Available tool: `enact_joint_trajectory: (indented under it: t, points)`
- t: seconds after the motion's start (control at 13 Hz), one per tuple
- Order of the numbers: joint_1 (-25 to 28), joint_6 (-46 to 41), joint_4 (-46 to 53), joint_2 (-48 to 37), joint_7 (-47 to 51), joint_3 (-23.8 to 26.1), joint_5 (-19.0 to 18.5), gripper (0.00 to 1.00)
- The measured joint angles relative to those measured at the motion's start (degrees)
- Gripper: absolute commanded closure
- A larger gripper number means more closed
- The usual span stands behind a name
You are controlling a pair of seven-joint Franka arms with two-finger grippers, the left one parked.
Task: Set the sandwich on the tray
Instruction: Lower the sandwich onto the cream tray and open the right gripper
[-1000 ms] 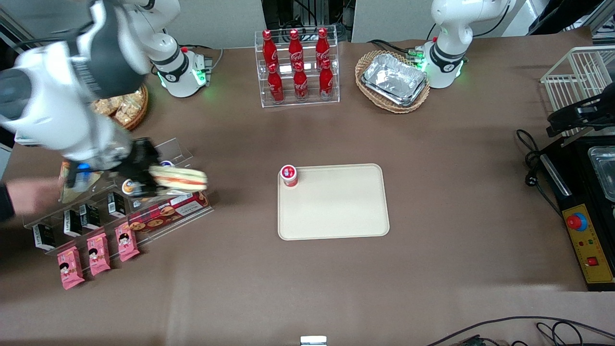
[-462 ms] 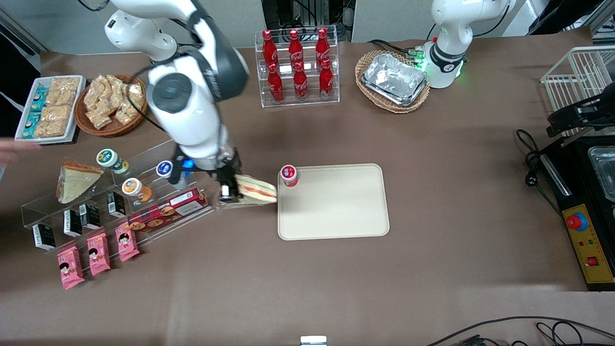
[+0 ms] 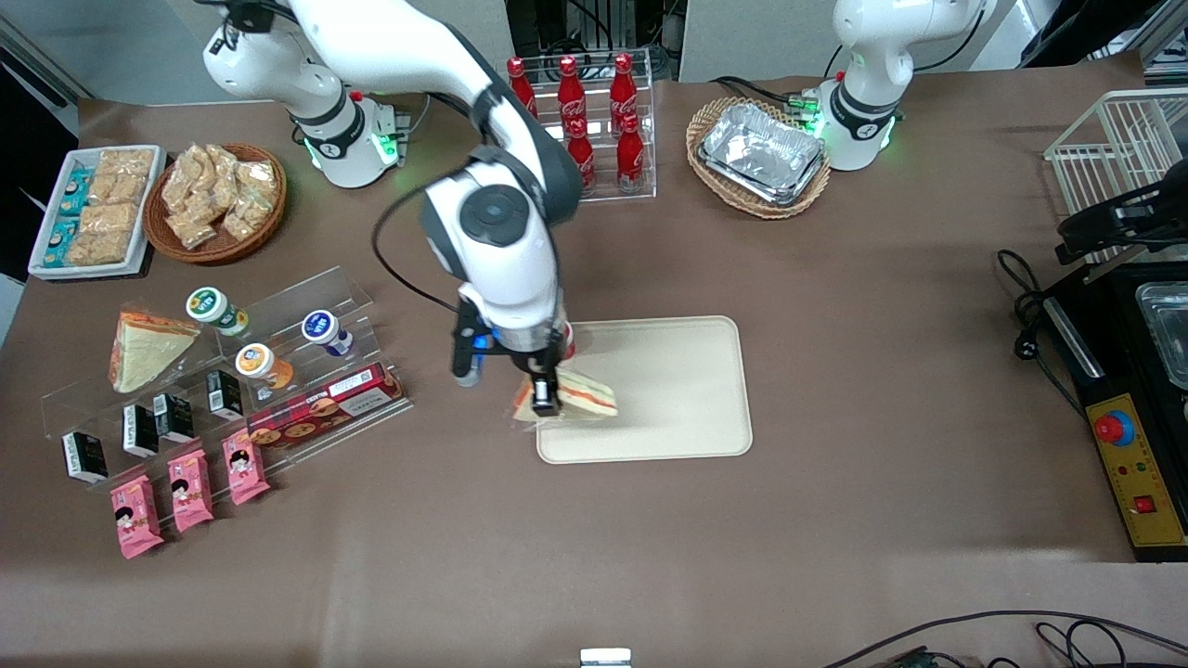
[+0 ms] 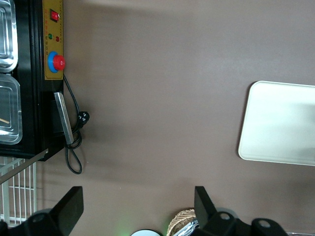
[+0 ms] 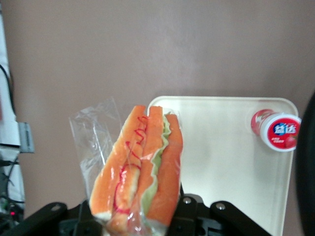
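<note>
My right gripper [image 3: 549, 397] is shut on the clear-wrapped sandwich [image 3: 580, 397], holding it above the cream-beige tray [image 3: 668, 399], over the tray's edge nearest the working arm's end of the table. In the right wrist view the sandwich [image 5: 142, 167] shows orange slices, green filling and loose wrap, with the tray [image 5: 221, 152] under it. The tray's rim also shows in the left wrist view [image 4: 256, 123].
A red-capped cup [image 5: 276, 129] stands on a tray corner, mostly hidden by the arm in the front view. Acrylic shelves with snacks and another sandwich [image 3: 144, 345] lie toward the working arm's end. A cola bottle rack [image 3: 594, 139] and a foil-tray basket [image 3: 761, 153] stand farther from the front camera.
The right arm has swung from the snack shelves toward the tray, carrying the sandwich from beside the tray's edge to above the tray.
</note>
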Motion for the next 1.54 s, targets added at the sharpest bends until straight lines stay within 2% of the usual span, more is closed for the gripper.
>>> enact_joint_trajectory:
  t: [0.46, 0.77, 1.54]
  points:
    - [0.1, 11.6, 0.5, 8.4, 3.7, 5.2, 0.0, 0.55]
    - [0.2, 18.2, 0.5, 13.3, 3.8, 6.6, 0.0, 0.55]
    - [-0.9, 21.9, 2.5, 18.1, 0.7, 8.0, 0.0, 0.51]
